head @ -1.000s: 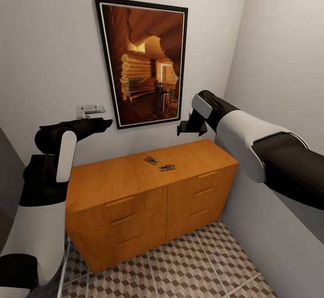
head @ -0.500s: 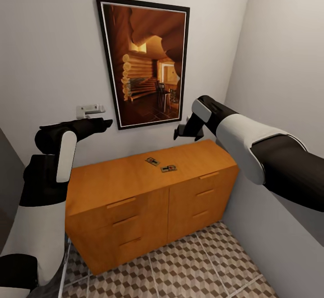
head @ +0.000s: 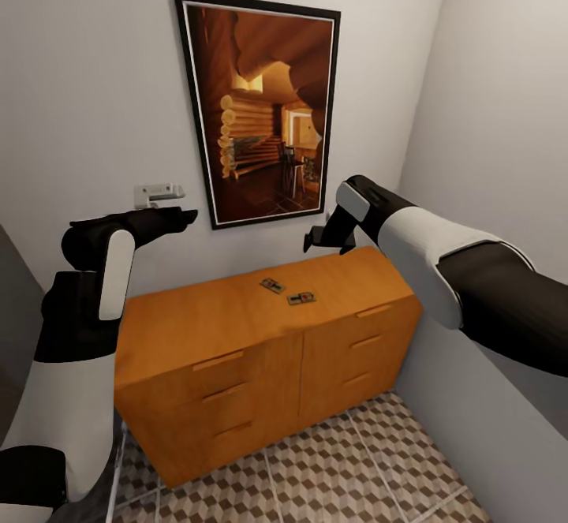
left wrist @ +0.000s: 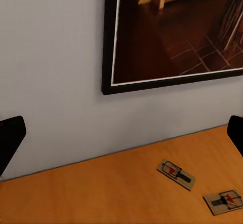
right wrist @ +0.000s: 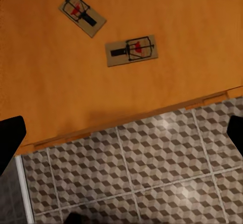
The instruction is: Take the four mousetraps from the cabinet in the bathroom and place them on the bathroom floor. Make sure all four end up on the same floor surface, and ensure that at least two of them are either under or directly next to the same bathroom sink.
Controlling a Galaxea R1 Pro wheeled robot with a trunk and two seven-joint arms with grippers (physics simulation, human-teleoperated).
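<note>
Right arm reaches forward, elbow bent, right gripper (head: 314, 237) held above the front edge of the cabinet (head: 205, 318), camera looking down; fingers spread wide, nothing held. Left arm is bent up at the left, left gripper (head: 183, 215) level near the wall, also wide and empty. Two mousetraps lie flat on the cabinet top, close but apart: far trap (head: 272, 285) and near trap (head: 301, 298), long axes at different angles. Patterned floor (head: 379, 460) below.
</note>
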